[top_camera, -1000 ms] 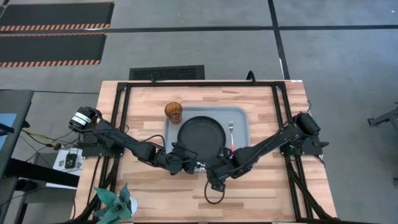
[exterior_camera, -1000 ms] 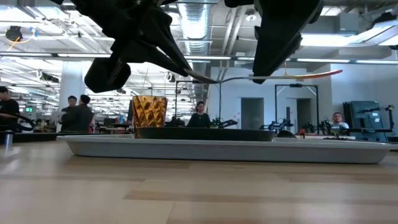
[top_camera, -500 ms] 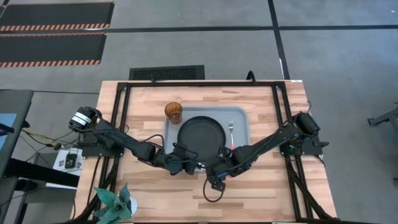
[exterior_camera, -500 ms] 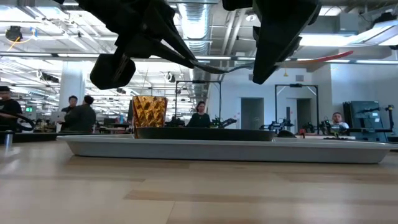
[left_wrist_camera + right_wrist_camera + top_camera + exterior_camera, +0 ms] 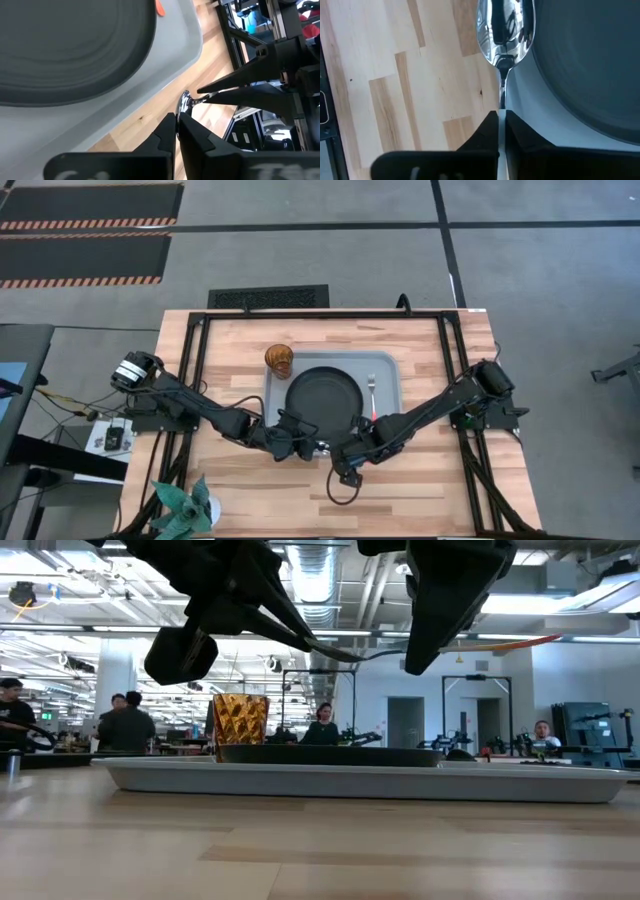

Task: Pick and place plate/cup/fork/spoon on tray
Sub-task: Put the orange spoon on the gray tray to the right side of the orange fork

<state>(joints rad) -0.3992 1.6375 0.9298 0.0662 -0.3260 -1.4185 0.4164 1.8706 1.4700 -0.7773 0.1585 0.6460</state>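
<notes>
The right gripper (image 5: 499,117), wide a second ago, is clamping the spoon (image 5: 505,30) by its neck, the left gripper (image 5: 177,120) still pinching its bowl, aloft at six o'clock of the plate (image 5: 322,395) — so the handover is progressing.

High view looks straight down from well above, taking in the whole table (image 5: 420,490), both arms and the floor around; low view sits at tabletop height near the front edge, facing level across the wood to the tray (image 5: 360,780) rim and the room behind with people. Left wrist view is very close, aimed past its own fingers (image 5: 167,137) along the tray's front edge, catching the spoon (image 5: 186,102) bowl end-on. Right wrist view is equally close, looking down at the same spoon (image 5: 504,30), tray rim and plate (image 5: 590,60); all four views share that front tray edge.
</notes>
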